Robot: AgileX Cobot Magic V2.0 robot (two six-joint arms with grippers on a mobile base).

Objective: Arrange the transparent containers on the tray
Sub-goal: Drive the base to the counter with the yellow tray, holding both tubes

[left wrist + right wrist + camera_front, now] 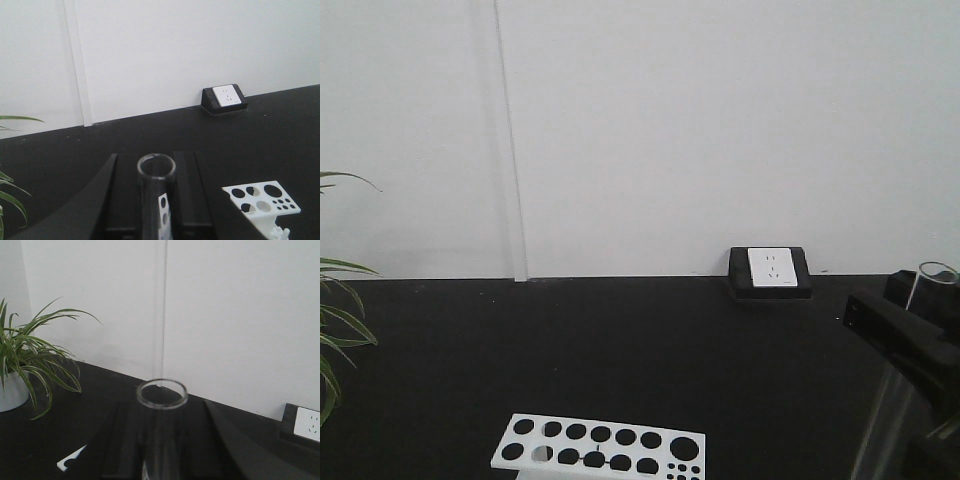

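Observation:
Each gripper holds one clear test tube upright. In the left wrist view the left gripper (156, 172) is shut on a tube (156, 200), whose open rim rises between the two black fingers (122, 195). The right gripper (162, 412) is shut on the other tube (162, 395), whose round rim stands above its fingers (130, 440). In the front view the right gripper (910, 340) shows at the right edge, with its tube's rim (938, 270) above it. The left gripper is outside the front view. The yellow tray is out of view.
A white holed tube rack (598, 445) sits at the near edge of the black table (620, 340), to the right of the left gripper (261, 197). A black and white socket box (769, 272) stands by the wall. A potted plant (30, 355) stands at far left.

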